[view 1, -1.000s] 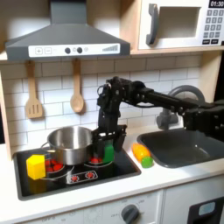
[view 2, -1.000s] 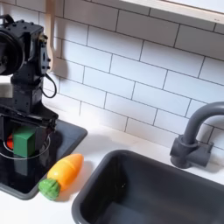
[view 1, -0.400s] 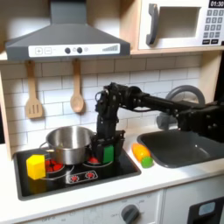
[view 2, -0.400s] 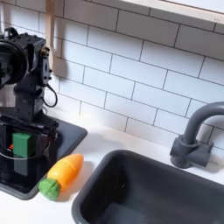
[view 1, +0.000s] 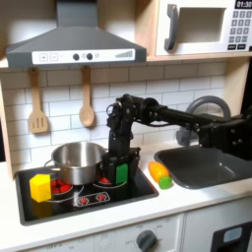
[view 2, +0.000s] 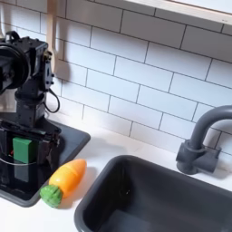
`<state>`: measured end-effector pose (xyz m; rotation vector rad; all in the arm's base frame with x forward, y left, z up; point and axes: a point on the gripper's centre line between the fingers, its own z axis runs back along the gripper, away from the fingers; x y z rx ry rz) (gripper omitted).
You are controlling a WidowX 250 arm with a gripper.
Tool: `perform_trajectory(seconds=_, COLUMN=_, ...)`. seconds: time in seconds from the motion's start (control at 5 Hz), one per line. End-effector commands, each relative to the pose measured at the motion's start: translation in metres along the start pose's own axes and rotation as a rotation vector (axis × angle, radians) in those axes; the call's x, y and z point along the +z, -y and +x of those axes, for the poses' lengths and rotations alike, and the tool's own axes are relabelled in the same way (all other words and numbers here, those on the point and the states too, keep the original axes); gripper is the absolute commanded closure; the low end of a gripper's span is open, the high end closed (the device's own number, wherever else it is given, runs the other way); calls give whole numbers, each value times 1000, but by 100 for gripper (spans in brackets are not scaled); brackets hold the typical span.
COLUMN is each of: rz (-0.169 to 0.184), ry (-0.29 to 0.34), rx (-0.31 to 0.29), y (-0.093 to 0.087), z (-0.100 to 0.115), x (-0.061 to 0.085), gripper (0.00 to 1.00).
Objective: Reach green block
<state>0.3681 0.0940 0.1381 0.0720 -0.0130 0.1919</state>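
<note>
Since 1.0 s ago, the hand [view 1: 118, 167] has dropped and now stands open around the green block [view 1: 122, 171], which sits between its fingers on the stove. Closing off-centre could nudge it toward the steel pot [view 1: 77, 161] beside the hand.

Shiny steel pot [view 1: 77, 160], matt green block [view 2: 24, 149] — glossy white tiles [view 2: 136, 82], wooden spoon [view 1: 87, 103].
</note>
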Motion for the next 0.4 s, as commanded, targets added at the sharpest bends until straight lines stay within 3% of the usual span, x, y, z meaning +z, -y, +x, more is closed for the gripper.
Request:
perform_trajectory(seconds=0.0, rz=0, ry=2, rx=-7, y=0, z=0, x=-1, gripper=0)
perform_trajectory(seconds=0.2, rz=5, ry=1, rx=-7, y=-1, z=0, x=-1, gripper=0)
